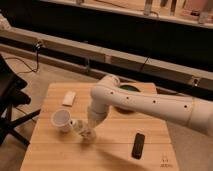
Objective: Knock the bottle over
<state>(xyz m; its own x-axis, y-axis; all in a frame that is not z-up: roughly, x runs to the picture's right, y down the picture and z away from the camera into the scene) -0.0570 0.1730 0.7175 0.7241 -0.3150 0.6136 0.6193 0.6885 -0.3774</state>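
Observation:
A small pale, see-through bottle (76, 124) is on the wooden table (115, 155), just right of a white cup (60, 120). I cannot tell whether the bottle stands upright or is tilted. My gripper (87, 132) is at the end of the white arm (145, 102), which reaches in from the right and bends down. The gripper is low over the table, right up against the bottle's right side. The arm's wrist hides part of the bottle.
A black oblong object (138, 145) lies at the front right of the table. A pale flat packet (69, 98) lies at the back left. A dark green bowl (128, 90) sits behind the arm. A black chair (10, 97) stands left of the table.

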